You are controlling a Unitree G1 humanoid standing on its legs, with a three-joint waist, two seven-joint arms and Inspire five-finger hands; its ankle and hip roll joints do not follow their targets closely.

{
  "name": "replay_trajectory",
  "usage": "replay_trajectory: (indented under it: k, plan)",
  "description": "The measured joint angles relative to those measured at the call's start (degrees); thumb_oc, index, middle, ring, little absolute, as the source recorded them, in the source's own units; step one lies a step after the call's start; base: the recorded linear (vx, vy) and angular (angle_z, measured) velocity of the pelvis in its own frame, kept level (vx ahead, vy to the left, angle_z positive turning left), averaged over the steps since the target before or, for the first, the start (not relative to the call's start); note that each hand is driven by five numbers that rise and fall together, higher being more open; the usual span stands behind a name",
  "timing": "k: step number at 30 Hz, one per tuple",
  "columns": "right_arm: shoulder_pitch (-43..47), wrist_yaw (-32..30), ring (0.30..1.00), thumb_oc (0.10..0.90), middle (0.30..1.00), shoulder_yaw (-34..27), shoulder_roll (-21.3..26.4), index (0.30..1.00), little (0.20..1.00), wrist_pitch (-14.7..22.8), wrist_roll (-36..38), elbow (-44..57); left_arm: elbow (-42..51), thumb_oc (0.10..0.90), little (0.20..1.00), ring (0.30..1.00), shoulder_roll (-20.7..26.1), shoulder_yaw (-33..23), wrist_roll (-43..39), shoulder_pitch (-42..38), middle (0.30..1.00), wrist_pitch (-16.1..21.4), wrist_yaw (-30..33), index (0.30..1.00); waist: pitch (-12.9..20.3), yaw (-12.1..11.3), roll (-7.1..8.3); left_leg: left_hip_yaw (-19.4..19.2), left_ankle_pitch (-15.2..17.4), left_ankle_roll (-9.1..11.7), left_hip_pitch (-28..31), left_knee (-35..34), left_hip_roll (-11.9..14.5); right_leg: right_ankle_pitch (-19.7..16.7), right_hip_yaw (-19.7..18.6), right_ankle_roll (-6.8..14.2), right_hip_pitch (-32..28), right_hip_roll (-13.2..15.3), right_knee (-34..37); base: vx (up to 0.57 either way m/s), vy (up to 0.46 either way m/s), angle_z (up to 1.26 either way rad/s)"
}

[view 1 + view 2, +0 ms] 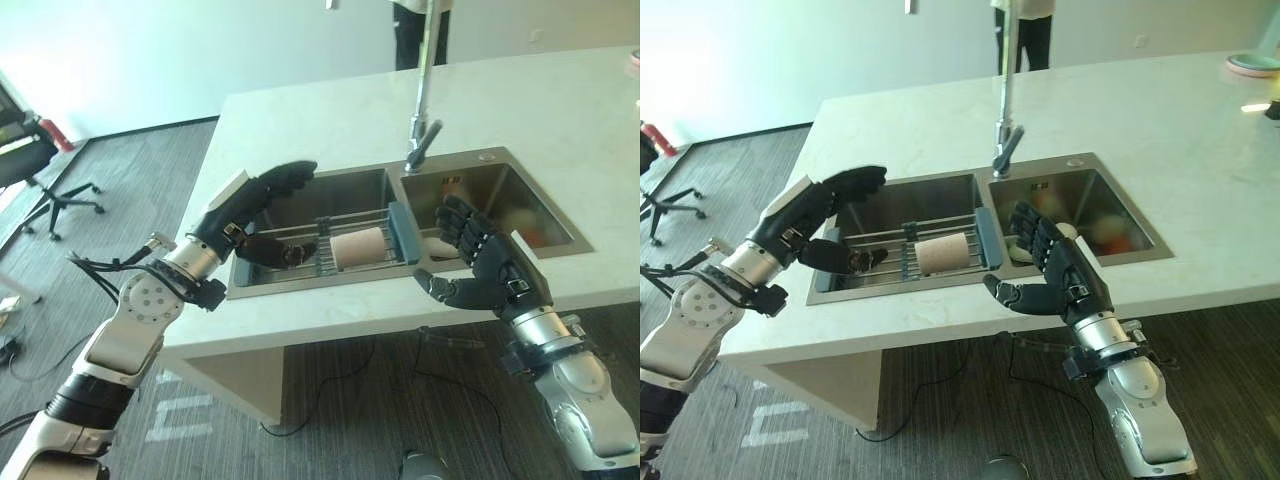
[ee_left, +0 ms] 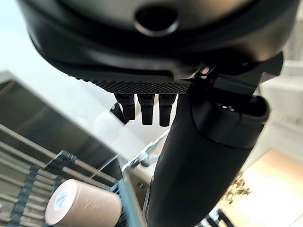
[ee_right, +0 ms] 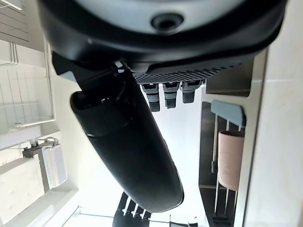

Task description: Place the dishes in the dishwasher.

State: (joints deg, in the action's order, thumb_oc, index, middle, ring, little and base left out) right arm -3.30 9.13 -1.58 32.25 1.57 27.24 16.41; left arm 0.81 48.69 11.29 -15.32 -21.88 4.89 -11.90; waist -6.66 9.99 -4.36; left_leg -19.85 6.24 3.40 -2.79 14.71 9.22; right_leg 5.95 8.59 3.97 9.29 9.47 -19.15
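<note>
A beige cup [image 1: 357, 247] lies on its side on a wire rack [image 1: 290, 243] across the left basin of a steel double sink [image 1: 330, 281]; it also shows past the fingers as the cup [image 2: 83, 208] and the cup [image 3: 230, 158]. The right basin holds a white dish [image 1: 1018, 251] and something red [image 1: 1116, 236], partly hidden by my right hand. My left hand [image 1: 255, 200] hovers open over the left basin's left edge, fingers straight, left of the cup. My right hand [image 1: 485, 262] is open above the right basin's front rim, holding nothing.
A tall faucet [image 1: 424, 100] rises behind the divider between the basins. The white counter [image 1: 560, 110] spreads wide behind the sink, with stacked plates [image 1: 1252, 63] at its far right. An office chair [image 1: 45, 175] stands on the grey carpet to the left. A person [image 1: 1025, 30] stands beyond the counter.
</note>
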Motion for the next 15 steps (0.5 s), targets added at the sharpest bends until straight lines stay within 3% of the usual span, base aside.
replay_trajectory:
  k: [4,5,10,15]
  plan:
    - [0.05,2.51,0.900,0.800,0.900,1.01,0.17,0.900,0.900,-1.33,0.03,-1.99,-9.49,0.800,0.900,0.900,-0.01,3.87,0.01,-5.22,0.900,-0.30,-0.06,0.900,0.05,2.52,-0.10,-1.32,-0.02,0.04,0.65,-0.34,0.40,-0.41,-0.98,-0.10,0.12,-0.57,0.24,0.02,0.022,-0.19]
    - [0.68,3.95,0.900,0.800,0.900,1.45,0.68,0.900,0.900,-1.53,0.04,-2.87,-16.37,0.800,0.900,0.900,-0.06,7.18,0.05,-8.15,0.900,-0.40,-0.06,0.900,0.06,2.56,-0.11,-2.13,-0.06,0.11,1.74,-0.87,0.52,-0.46,-1.79,-0.13,-0.20,-0.88,0.23,0.01,0.010,-0.28]
    - [0.82,5.54,0.900,0.800,0.900,1.34,1.25,0.900,0.900,-2.15,0.05,-3.26,-19.60,0.800,0.900,0.900,-0.26,7.66,0.09,-8.13,0.900,-0.84,-0.34,0.900,0.08,3.80,-0.14,-2.82,-0.32,0.51,2.14,-1.61,0.74,-0.56,-2.42,-0.30,0.11,-1.38,0.39,0.02,0.008,-0.11]
    - [1.00,7.88,0.900,0.800,0.900,1.27,1.40,0.900,0.900,-2.49,0.05,-3.26,-28.96,0.800,0.900,0.900,-0.49,8.24,0.64,-9.54,0.900,-0.67,-1.34,0.900,0.12,5.54,-0.23,-3.98,-0.37,0.61,3.20,-2.27,0.77,-0.68,-3.50,-0.33,-0.04,-1.80,0.68,0.02,0.013,-0.12]
